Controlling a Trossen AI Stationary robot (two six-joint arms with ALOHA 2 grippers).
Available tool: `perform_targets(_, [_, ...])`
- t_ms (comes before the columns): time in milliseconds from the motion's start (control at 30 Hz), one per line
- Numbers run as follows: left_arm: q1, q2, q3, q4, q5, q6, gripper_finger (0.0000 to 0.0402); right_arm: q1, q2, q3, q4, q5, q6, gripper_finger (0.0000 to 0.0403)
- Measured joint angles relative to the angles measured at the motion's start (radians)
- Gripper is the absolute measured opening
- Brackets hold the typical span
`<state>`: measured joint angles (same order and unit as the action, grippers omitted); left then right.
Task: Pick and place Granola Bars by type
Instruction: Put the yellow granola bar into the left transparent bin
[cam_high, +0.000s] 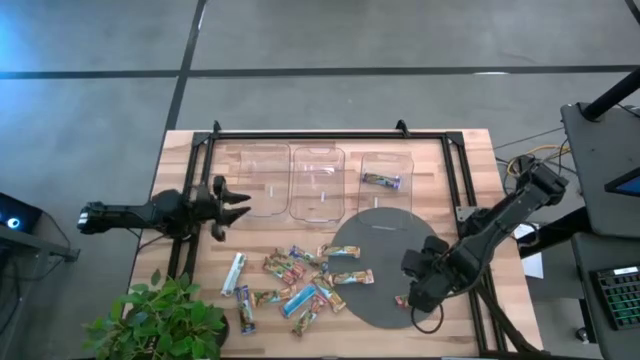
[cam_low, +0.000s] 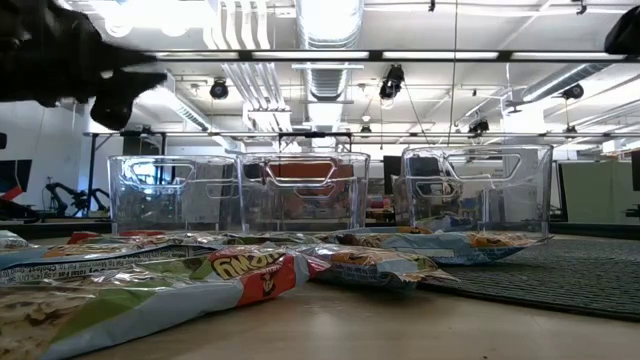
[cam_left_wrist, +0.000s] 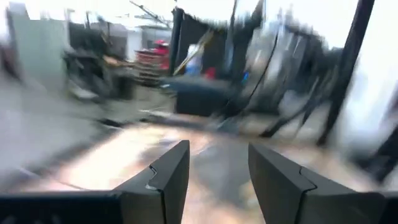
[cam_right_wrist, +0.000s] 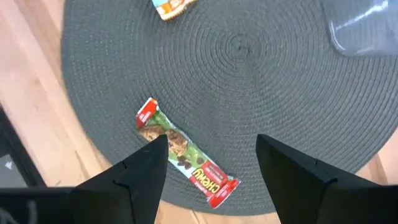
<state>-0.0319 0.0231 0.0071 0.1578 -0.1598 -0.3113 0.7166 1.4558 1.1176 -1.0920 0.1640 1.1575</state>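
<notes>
Several granola bars lie in a loose pile on the wood, partly on the round grey mat; they fill the low view's foreground. One bar lies in the right clear bin. A green-and-red bar lies flat near the mat's edge. My right gripper hovers open just above it, with one finger beside the bar's end and the other finger off to its side. My left gripper is open, beside the left bin and off the pile.
Three clear bins stand in a row at the far side of the table. A white bar lies apart, left of the pile. A potted plant sits at the near left corner. A black frame rail runs along the right side.
</notes>
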Motion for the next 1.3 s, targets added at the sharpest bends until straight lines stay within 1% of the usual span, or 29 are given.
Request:
perform_targets(67, [0.000,0.000,0.000,0.098,0.011,-0.343,0.0147,-0.001,0.003,0.000,0.000,0.000,-0.001,0.0233])
perform_targets(100, [0.000,0.000,0.000,0.141,0.010,-0.477,0.0147,-0.001,0.003,0.000,0.000,0.000,-0.006,0.0233])
perform_targets(133, [0.000,0.000,0.000,0.173,0.010,-0.559,0.0147,-0.001,0.004,0.000,-0.001,0.001,-0.016,0.0233])
perform_targets(167, [0.000,0.000,0.000,0.195,0.006,-0.588,0.0147,-0.001,0.005,-0.001,-0.001,0.001,-0.029,0.0233])
perform_targets(233, [-0.001,0.001,0.000,0.230,-0.038,-0.614,0.0147,-0.001,0.006,-0.001,-0.003,0.001,-0.051,0.0233])
perform_targets(367, [-0.001,0.011,0.002,0.227,-0.188,-0.679,0.0147,-0.002,0.005,-0.004,-0.007,0.020,-0.107,0.0233])
perform_targets(400, [0.000,0.014,0.004,0.227,-0.211,-0.684,0.0147,-0.006,0.004,-0.007,-0.011,0.019,-0.104,0.0233])
perform_targets(533, [-0.001,0.036,0.033,0.219,-0.225,-0.712,0.0147,-0.022,0.000,-0.021,-0.032,0.014,-0.054,0.0233])
perform_targets(567, [-0.001,0.045,0.049,0.192,-0.231,-0.717,0.0146,-0.025,-0.003,-0.025,-0.032,0.014,-0.049,0.0233])
perform_targets(633, [-0.001,0.075,0.107,0.064,-0.246,-0.740,0.0142,-0.030,-0.009,-0.033,-0.032,0.014,-0.045,0.0233])
perform_targets(733, [-0.001,0.151,0.249,-0.263,-0.251,-0.780,0.0134,-0.036,-0.010,-0.049,-0.032,0.013,-0.057,0.0233])
perform_targets(800, [-0.001,0.233,0.352,-0.476,-0.237,-0.821,0.0131,-0.043,-0.011,-0.060,-0.030,0.011,-0.067,0.0233])
perform_targets(867, [-0.001,0.325,0.445,-0.666,-0.167,-0.858,0.0130,-0.053,-0.011,-0.074,-0.030,0.009,-0.074,0.0233])
perform_targets(933, [-0.003,0.424,0.529,-0.814,-0.052,-0.880,0.0130,-0.061,-0.011,-0.084,-0.030,0.001,-0.074,0.0233])
perform_targets(1000, [-0.012,0.521,0.590,-0.913,0.046,-0.878,0.0130,-0.065,-0.011,-0.092,-0.029,-0.008,-0.075,0.0233])
perform_targets(1067, [-0.038,0.612,0.638,-0.960,0.105,-0.855,0.0130,-0.064,-0.011,-0.099,-0.027,-0.010,-0.075,0.0233])
perform_targets(1200, [-0.142,0.764,0.703,-1.041,0.133,-0.835,0.0130,-0.064,-0.011,-0.105,-0.027,-0.011,-0.046,0.0233])
perform_targets(1300, [-0.259,0.859,0.722,-1.075,0.133,-0.907,0.0130,-0.063,-0.011,-0.106,-0.027,-0.010,-0.006,0.0233])
